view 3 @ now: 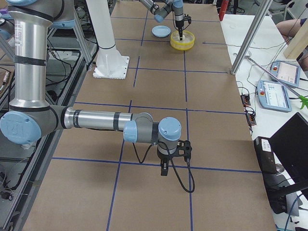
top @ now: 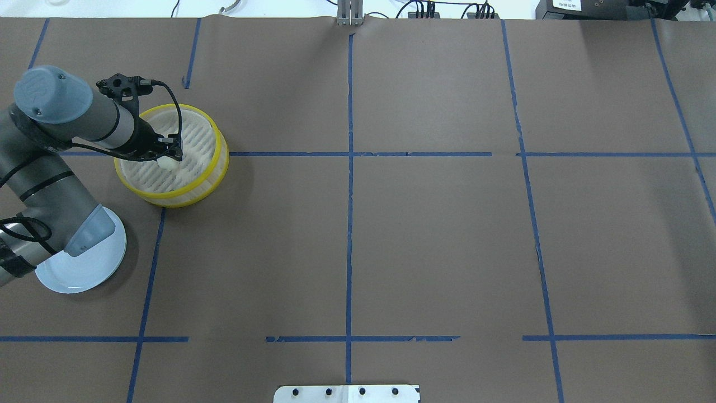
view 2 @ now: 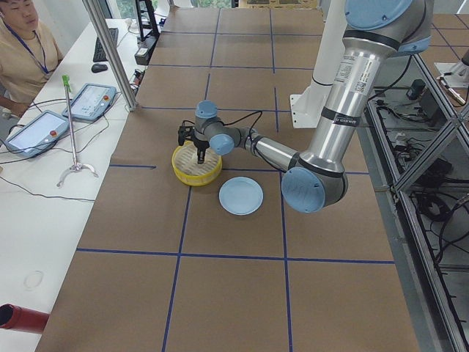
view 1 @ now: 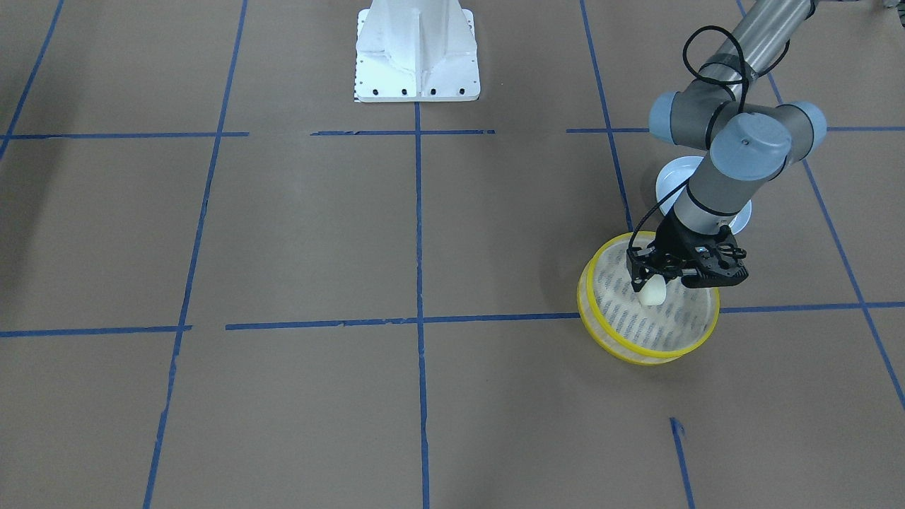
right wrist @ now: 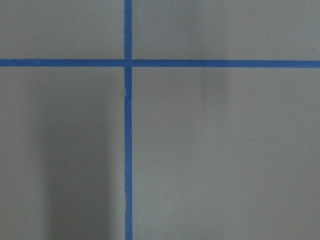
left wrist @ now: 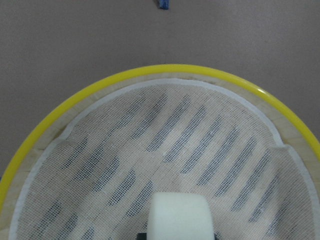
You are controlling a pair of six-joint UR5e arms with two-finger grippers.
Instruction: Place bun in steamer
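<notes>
The steamer (view 1: 651, 357), a round basket with yellow rims and a whitish slotted base, stands on the brown table; it also shows in the overhead view (top: 218, 163) and the left wrist view (left wrist: 175, 70). My left gripper (view 1: 650, 285) reaches down inside it, shut on the cream-white bun (view 1: 652, 292), which hangs just over the slotted base (top: 166, 163) (left wrist: 180, 216). I cannot tell whether the bun touches the base. My right gripper (view 3: 164, 169) hovers over bare table far from the steamer; I cannot tell whether it is open or shut.
A pale blue plate (view 1: 670, 181) lies beside the steamer, partly under my left arm (top: 84, 268). The white robot base (view 1: 417, 56) stands at the table's middle edge. Blue tape lines cross the brown table. Operators' tablets lie on a side table (view 2: 44, 128).
</notes>
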